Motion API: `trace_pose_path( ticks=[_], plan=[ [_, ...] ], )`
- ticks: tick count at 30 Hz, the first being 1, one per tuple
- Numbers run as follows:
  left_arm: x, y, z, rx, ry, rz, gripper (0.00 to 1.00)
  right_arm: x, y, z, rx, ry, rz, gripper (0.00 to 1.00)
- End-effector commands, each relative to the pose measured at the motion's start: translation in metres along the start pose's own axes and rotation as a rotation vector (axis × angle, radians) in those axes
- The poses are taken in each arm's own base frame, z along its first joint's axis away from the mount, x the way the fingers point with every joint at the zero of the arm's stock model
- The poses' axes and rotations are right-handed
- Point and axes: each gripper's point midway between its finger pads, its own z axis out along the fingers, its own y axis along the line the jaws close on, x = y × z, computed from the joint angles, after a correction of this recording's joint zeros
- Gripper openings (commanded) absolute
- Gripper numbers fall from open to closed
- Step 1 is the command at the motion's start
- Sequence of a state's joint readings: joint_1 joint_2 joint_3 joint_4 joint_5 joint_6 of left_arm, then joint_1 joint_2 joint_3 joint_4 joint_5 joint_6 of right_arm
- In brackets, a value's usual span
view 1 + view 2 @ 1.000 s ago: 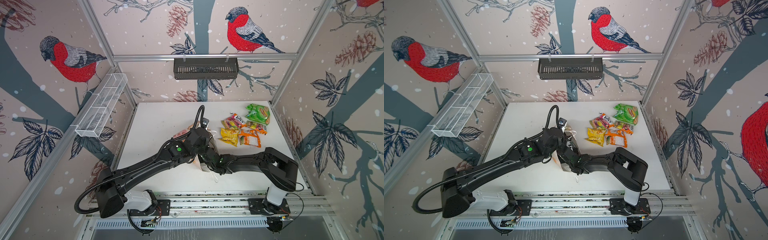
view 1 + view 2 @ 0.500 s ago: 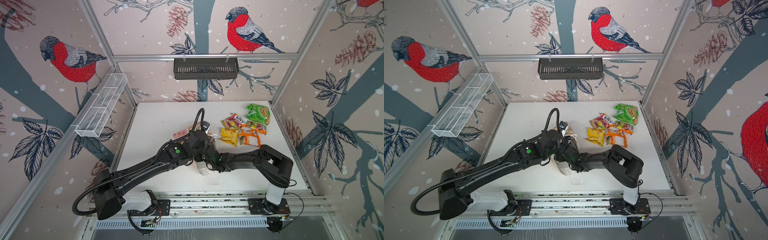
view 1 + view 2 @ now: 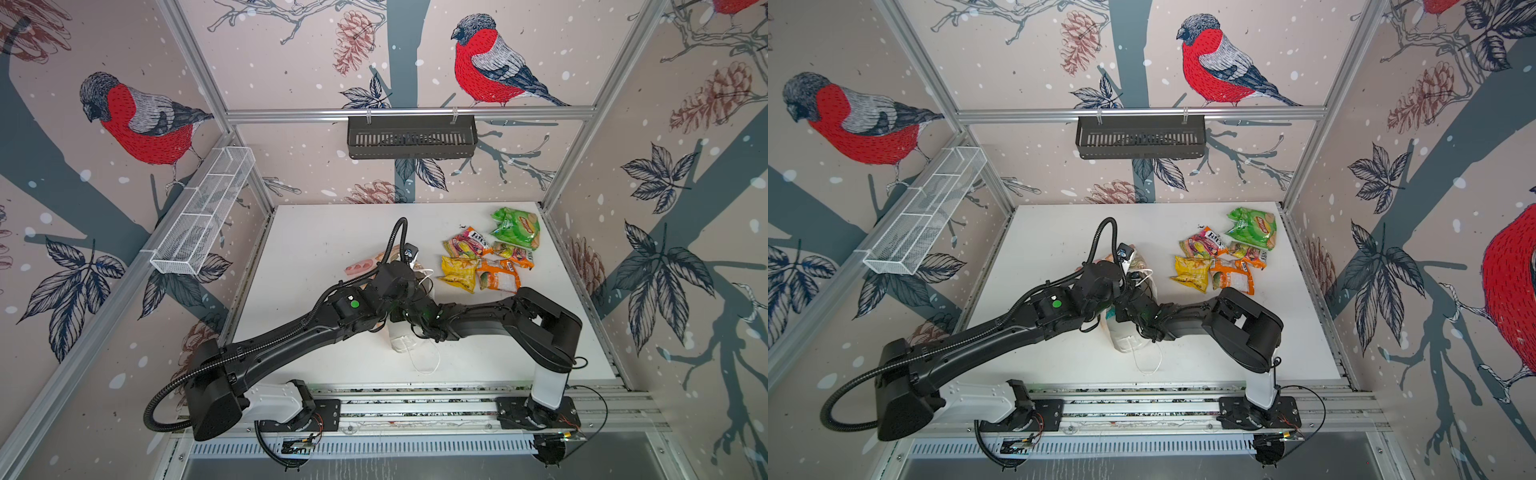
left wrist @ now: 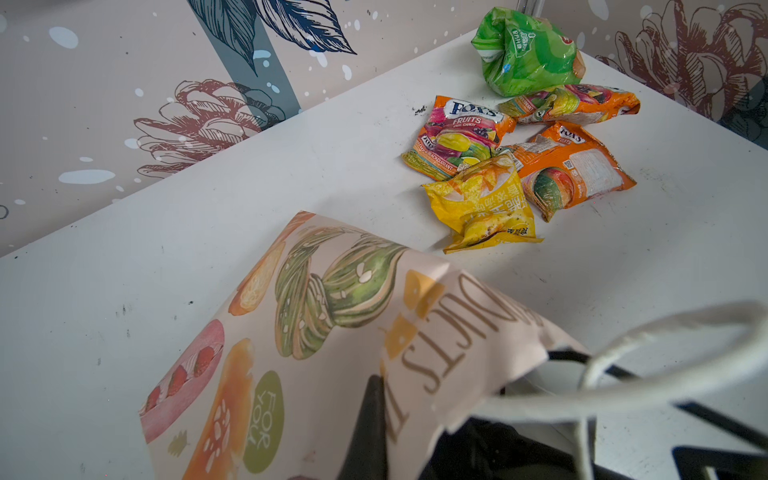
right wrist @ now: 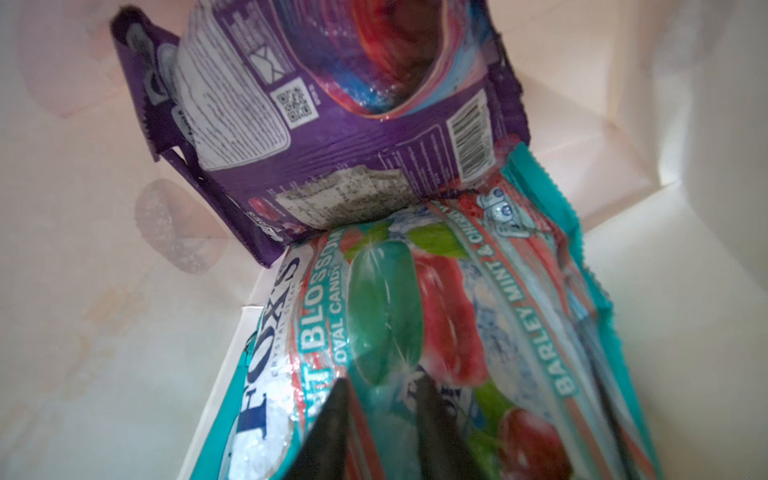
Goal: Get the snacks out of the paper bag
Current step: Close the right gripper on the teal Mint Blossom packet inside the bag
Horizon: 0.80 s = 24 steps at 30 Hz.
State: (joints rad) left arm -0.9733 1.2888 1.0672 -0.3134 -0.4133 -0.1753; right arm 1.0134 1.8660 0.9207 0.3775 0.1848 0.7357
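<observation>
- The paper bag (image 3: 400,338) lay near the middle of the worktop (image 3: 324,249), tipped over rather than upright and largely hidden under the two arms, with one white cord handle (image 3: 424,362) trailing toward the front edge
- The left claw (image 4: 374,388) was pressed together on the bag's rim, one dark finger lying over the printed paper by the opening
- The right claw (image 5: 380,384) was reached inside the bag; its fingers (image 5: 332,415) stood a little apart on either side of a ridge of the teal packet (image 5: 415,299), and whether they gripped it yet could not be told
- Deeper in the bag, the purple packet (image 5: 332,137) rested against the far end of the teal one, so at least two snacks were not out yet; anything beneath them was hidden
- Beyond the bag, on the right half of the worktop, five snacks lay clustered and clear of it: the yellow packet (image 3: 457,272) nearest, the orange packet (image 3: 498,280) touching it, then the multicoloured fruit-candy packet (image 3: 465,245) and a second orange fruit packet (image 3: 513,253)
- The green packet (image 3: 515,228) lay farthest, close to the back right corner
- By this count the job looked well past halfway: what was left was lifting out the teal packet, then the purple one, then checking that the bag was empty
</observation>
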Motion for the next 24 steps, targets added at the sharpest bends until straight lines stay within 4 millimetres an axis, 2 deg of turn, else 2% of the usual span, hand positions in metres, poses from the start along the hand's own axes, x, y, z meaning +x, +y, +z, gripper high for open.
trace_pose_path(
  ticks=[1, 7, 10, 12, 15, 21, 24],
  plan=[
    [-0.005, -0.003, -0.001, 0.017, -0.018, -0.003, 0.00, -0.002, -0.002, -0.002, 0.018, 0.003, -0.018, 0.42],
    [-0.006, 0.001, 0.000, -0.011, -0.020, 0.002, 0.00, -0.001, 0.007, -0.010, 0.010, 0.000, -0.060, 0.55],
    [-0.007, 0.002, 0.000, -0.016, -0.027, 0.002, 0.00, 0.005, 0.017, -0.012, -0.017, 0.004, -0.088, 0.66],
    [-0.008, 0.001, -0.001, -0.011, -0.030, 0.002, 0.00, 0.010, 0.023, -0.012, -0.024, 0.011, -0.109, 0.77],
    [-0.008, 0.000, 0.000, -0.006, -0.030, 0.001, 0.00, 0.014, 0.028, -0.011, -0.031, 0.018, -0.126, 0.85],
    [-0.007, 0.001, -0.001, -0.007, -0.027, 0.002, 0.00, 0.015, 0.033, -0.012, -0.065, 0.013, -0.125, 0.97],
    [-0.008, 0.000, -0.003, 0.000, -0.036, 0.001, 0.00, 0.022, 0.033, -0.005, -0.060, 0.047, -0.145, 1.00]
  ],
)
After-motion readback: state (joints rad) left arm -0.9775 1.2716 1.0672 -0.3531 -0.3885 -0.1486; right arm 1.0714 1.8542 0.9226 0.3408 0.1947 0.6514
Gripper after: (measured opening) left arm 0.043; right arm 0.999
